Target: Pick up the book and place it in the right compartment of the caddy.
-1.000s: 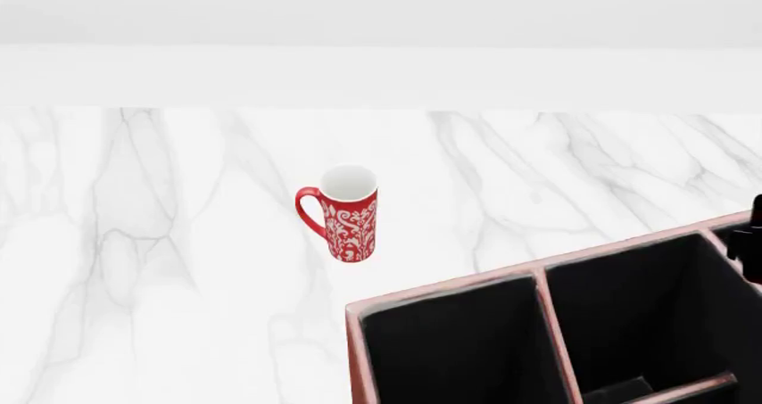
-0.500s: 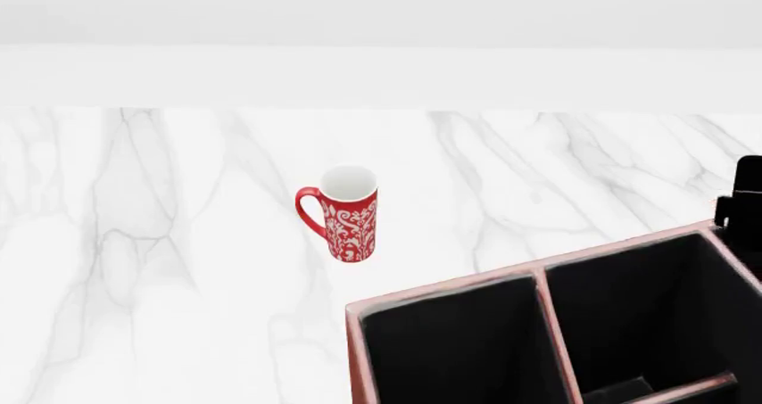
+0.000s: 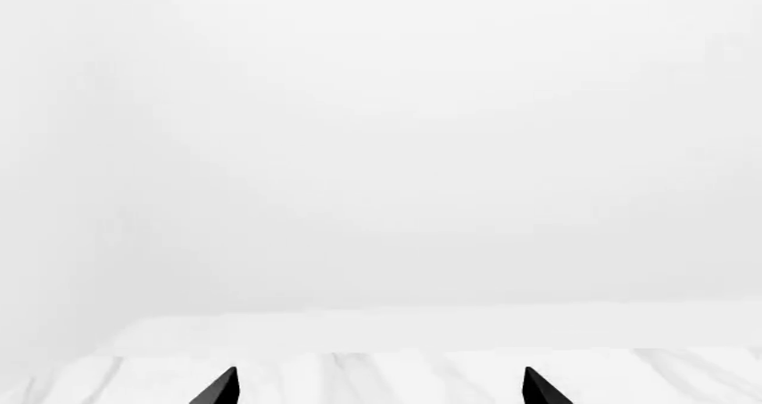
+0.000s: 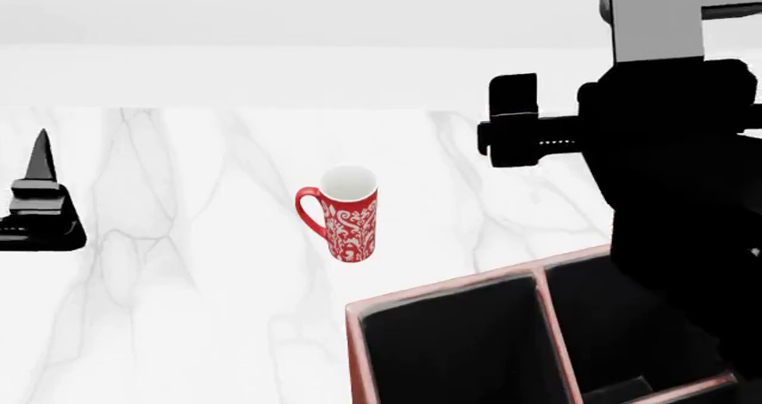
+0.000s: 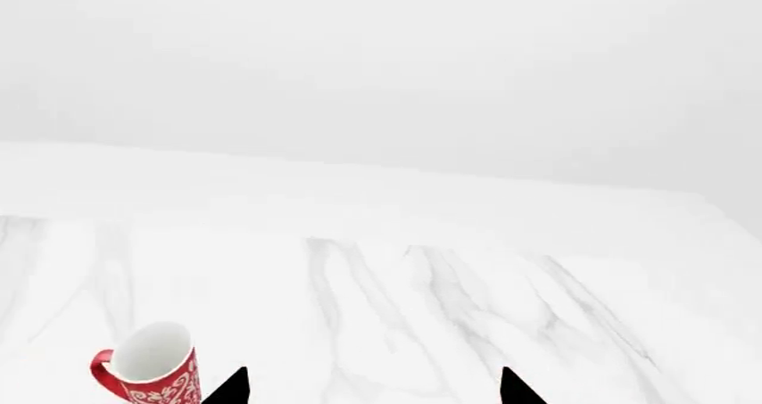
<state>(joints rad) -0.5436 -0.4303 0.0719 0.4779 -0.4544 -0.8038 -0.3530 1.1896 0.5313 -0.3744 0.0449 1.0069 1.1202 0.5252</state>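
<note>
The book is out of view in every frame. The caddy [image 4: 443,291], reddish-brown with pale rims and black-lined sections, fills the head view's lower right. My right arm [image 4: 673,163] hangs large and black over the caddy's right side and hides much of its right compartment. In its wrist view my right gripper [image 5: 371,391] is open with nothing between the fingertips, only marble beyond. My left gripper [image 3: 378,391] is open too and holds nothing. It shows at the head view's left edge as a dark finger [image 4: 42,168] above the counter.
A tall red patterned mug [image 4: 345,212] with a white inside stands upright on the white marble counter [image 4: 178,288], left of and beyond the caddy. The mug [image 5: 149,368] also shows beside my right gripper's finger. A white wall runs behind the counter.
Both arms have risen into the head view. The right arm, earlier a sliver at the right edge, now covers the upper right. The left gripper has appeared at the left edge.
</note>
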